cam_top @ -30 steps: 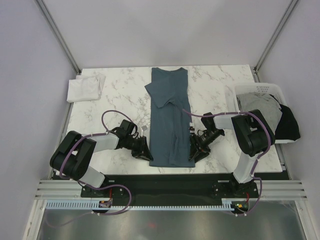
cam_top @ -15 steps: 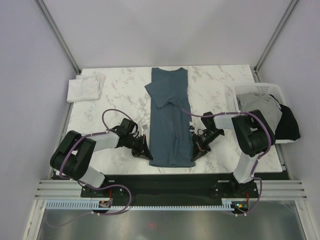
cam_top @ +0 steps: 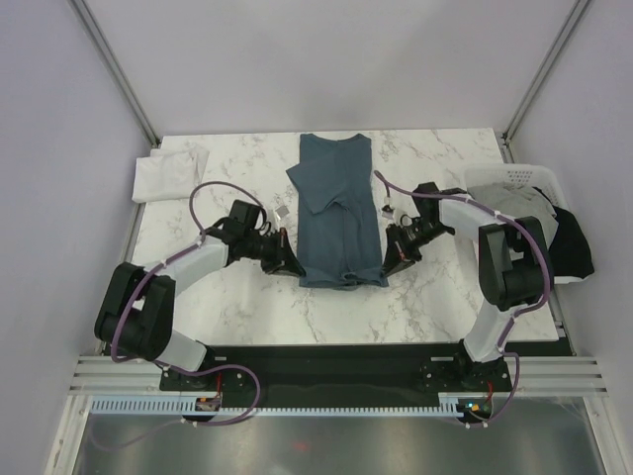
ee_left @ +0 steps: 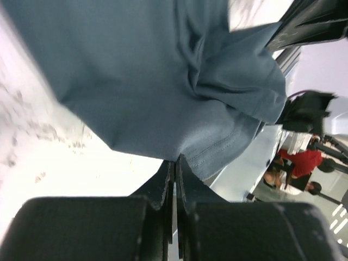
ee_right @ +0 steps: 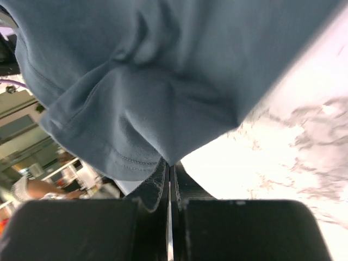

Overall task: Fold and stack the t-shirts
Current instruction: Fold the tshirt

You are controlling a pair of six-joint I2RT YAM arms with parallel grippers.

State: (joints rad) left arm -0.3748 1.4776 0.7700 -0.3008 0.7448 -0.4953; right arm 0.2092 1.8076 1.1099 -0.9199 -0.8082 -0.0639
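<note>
The dark slate-blue t-shirt (cam_top: 336, 203) lies lengthwise down the middle of the marble table, its bottom hem lifted and carried toward the collar. My left gripper (cam_top: 293, 269) is shut on the hem's left corner (ee_left: 163, 130). My right gripper (cam_top: 387, 267) is shut on the hem's right corner (ee_right: 157, 130). Both hold the cloth a little above the table. A white t-shirt (cam_top: 170, 173) lies folded at the far left corner. A light grey t-shirt (cam_top: 514, 213) and a black t-shirt (cam_top: 572, 242) sit in the basket at the right.
The white slatted basket (cam_top: 509, 176) stands at the table's right edge. Bare marble (cam_top: 336, 317) shows in front of the lifted hem, toward the arm bases. Frame posts rise at both far corners.
Both grippers have moved away from the near edge toward the far side, carrying the shirt's bottom hem with them, so the shirt now looks shorter. Both stay shut on the hem corners.
</note>
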